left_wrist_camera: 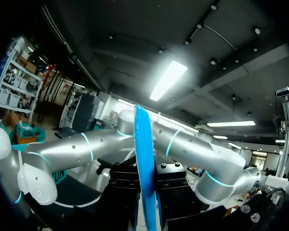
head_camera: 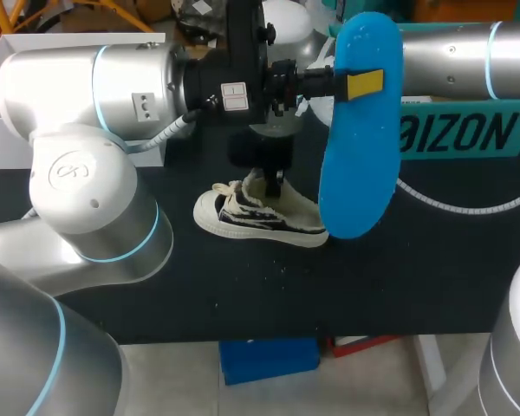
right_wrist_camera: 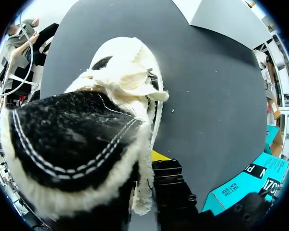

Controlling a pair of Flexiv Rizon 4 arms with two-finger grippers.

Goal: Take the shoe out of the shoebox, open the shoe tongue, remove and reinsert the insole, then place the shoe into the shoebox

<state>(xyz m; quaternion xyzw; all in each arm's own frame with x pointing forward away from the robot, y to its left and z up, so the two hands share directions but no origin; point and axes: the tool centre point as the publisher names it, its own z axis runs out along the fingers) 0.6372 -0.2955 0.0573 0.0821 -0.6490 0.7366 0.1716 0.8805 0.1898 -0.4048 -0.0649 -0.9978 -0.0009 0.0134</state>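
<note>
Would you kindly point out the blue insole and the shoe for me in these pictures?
blue insole (head_camera: 357, 165), head view, on the middle of its broad blue face.
shoe (head_camera: 251, 218), head view, on its black-and-white side panel, just above the sole.

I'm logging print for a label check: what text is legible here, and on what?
Teal box: large dark letters, partly hidden behind the insole and cut off in the right wrist view; no whole word reads.
White labels on the left arm: too small to read.
Shoe: no print visible.
</note>
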